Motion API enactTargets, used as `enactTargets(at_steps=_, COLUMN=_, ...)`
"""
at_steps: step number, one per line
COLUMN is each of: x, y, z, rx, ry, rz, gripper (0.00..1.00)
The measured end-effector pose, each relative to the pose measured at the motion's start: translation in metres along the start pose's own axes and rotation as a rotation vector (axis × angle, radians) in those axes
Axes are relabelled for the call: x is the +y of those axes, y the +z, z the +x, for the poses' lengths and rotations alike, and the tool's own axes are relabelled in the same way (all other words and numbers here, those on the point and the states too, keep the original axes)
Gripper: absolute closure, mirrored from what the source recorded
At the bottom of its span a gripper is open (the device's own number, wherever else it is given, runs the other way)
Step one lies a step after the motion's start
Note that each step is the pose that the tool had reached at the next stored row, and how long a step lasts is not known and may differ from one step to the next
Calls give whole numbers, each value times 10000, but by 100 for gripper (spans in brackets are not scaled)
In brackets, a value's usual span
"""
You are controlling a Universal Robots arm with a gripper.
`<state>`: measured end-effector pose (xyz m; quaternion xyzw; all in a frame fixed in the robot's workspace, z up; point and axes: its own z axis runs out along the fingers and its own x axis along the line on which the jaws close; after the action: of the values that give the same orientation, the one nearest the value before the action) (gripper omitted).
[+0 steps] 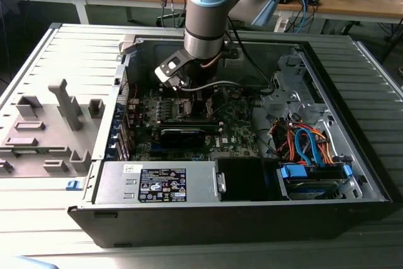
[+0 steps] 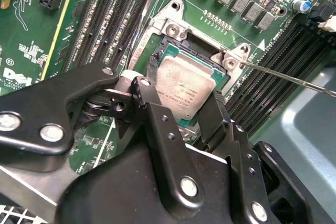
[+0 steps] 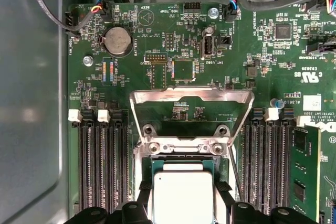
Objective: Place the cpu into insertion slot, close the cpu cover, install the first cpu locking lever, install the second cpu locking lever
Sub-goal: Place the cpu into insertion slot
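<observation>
At the insertion slot (image 2: pixel 201 43), the gripper (image 2: pixel 185 90) is partly closed, with its two black fingers (image 2: pixel 152 72) set against opposite edges of the cpu (image 2: pixel 184 85). Whether the cpu is seated in the slot or sits just above it cannot be determined. In the first wrist view, the cpu cover (image 3: pixel 191 96) stands open, tilted back over the green motherboard (image 3: pixel 136 35). A thin locking lever (image 2: pixel 289 80) projects free beside the slot. Black memory slots (image 3: pixel 102 166) flank it on both sides. In the exterior view, the arm (image 1: pixel 204 23) reaches down into the open computer case (image 1: pixel 239 225).
</observation>
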<state>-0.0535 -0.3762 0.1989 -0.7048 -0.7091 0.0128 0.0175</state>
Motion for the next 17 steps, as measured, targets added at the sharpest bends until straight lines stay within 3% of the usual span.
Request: enactTargets(at_steps=17, x=2, y=17, z=-17, rx=-7, ry=93, rz=0, gripper=45)
